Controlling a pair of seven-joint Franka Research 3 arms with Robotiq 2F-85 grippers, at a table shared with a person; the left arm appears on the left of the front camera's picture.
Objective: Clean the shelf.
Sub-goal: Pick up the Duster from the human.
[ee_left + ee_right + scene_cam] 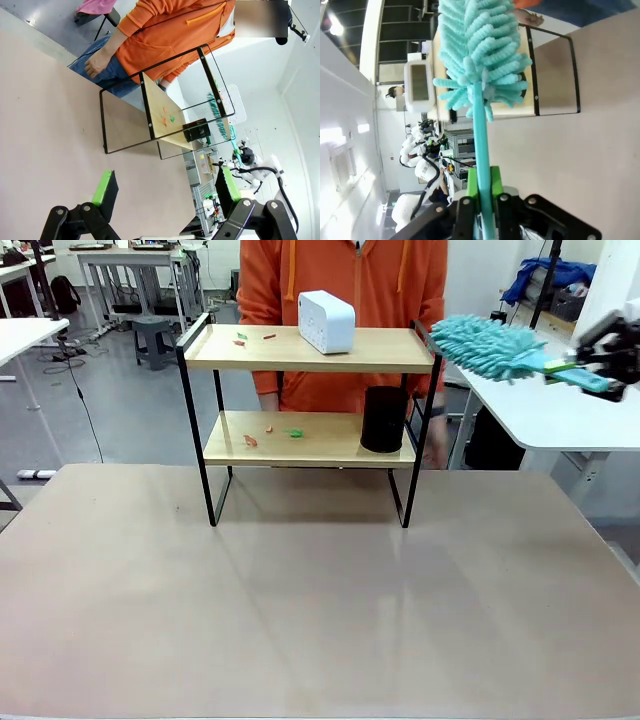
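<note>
The black left pincer has bright green pads and silver screws at its joints.

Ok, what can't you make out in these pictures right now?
- Front view: scraps on the shelf, too small to identify.
- Front view: lower board behind the black cylinder, hidden by it.
- Right wrist view: much of the shelf's top, covered by the duster head.

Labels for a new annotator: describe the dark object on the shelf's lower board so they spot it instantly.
Find the shelf, a two-tier wooden rack in a black frame, on the table before the person in orange. At the robot's-right end of its lower board stands a black cylinder. It is the only tall, dark thing there; its neighbours are red and green scraps.
</note>
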